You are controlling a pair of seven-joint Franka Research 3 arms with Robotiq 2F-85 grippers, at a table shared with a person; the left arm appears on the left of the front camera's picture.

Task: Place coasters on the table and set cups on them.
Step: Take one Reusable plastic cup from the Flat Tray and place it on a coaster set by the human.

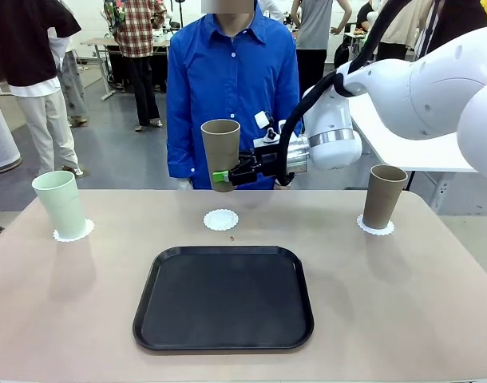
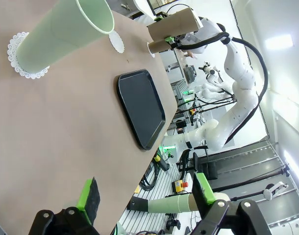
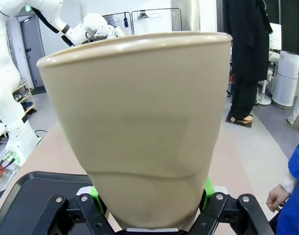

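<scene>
Clamping a tan cup (image 1: 220, 152) low, the right hand (image 1: 222, 176) hangs above a bare coaster (image 1: 220, 219).

The table (image 1: 435, 303) bears 3 coasters (image 1: 220, 219) and a tray (image 1: 223, 298).

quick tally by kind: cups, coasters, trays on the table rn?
Cups: 3: mint cup on the left coaster, tan cup on the right coaster, tan cup held by the right gripper above the middle coaster.
Coasters: 3.
Black tray: 1.
Total: 7.
</scene>
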